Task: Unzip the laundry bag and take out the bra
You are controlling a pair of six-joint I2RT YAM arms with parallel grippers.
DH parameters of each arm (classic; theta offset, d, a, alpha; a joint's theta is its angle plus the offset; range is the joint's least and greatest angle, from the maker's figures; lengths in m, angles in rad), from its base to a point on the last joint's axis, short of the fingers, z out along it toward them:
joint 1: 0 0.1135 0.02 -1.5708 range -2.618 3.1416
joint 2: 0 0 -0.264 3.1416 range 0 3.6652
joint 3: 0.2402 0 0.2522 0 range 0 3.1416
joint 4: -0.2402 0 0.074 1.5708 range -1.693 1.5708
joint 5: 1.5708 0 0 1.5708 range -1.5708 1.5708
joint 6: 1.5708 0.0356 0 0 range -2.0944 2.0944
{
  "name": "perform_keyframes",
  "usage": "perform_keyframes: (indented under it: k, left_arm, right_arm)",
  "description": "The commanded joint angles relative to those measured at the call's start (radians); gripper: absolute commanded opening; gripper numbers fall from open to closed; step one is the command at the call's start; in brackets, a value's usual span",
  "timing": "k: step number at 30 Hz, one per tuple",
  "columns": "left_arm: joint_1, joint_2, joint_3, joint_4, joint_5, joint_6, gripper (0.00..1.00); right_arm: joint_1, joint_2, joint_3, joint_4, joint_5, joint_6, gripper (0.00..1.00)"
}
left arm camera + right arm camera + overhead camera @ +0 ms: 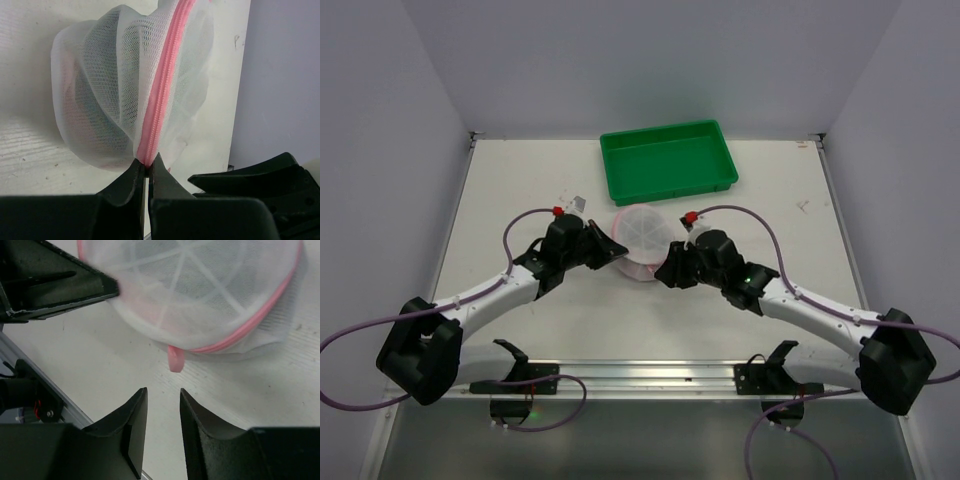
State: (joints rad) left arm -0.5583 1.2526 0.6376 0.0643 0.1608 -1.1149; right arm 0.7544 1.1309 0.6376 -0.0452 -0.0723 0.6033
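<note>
Near the middle of the counter [520, 190], the round, pink-trimmed white mesh laundry bag [642, 238] is clamped at its zipper seam [161, 95] by the left end effector [148, 170], while its small pink tab [175, 360] lies just ahead of the open-jawed right end effector [163, 402].

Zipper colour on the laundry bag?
Pink zipper on white mesh bag; left wrist view shows it best.
</note>
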Motion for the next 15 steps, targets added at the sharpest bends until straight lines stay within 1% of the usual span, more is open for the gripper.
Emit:
perform_keyframes:
  k: [1,4,5,11,15]
  left_arm:
    - [0.005,-0.009,0.037,0.028,0.026,0.003,0.00]
    - [0.005,-0.009,0.040,0.028,0.026,0.001,0.00]
    - [0.005,-0.009,0.040,0.028,0.026,0.003,0.00]
    - [0.003,-0.009,0.045,0.025,0.031,0.000,0.00]
    - [0.003,-0.009,0.051,0.016,0.029,0.001,0.00]
  right_arm:
    - [0.048,0.068,0.095,0.039,-0.003,-0.039,0.35]
    - [0.069,0.124,0.146,0.039,0.028,-0.086,0.29]
    - [0.074,0.139,0.174,0.030,0.040,-0.100,0.24]
    - [0.120,0.236,0.252,-0.025,0.143,-0.198,0.22]
    - [0.129,0.279,0.280,-0.058,0.154,-0.227,0.20]
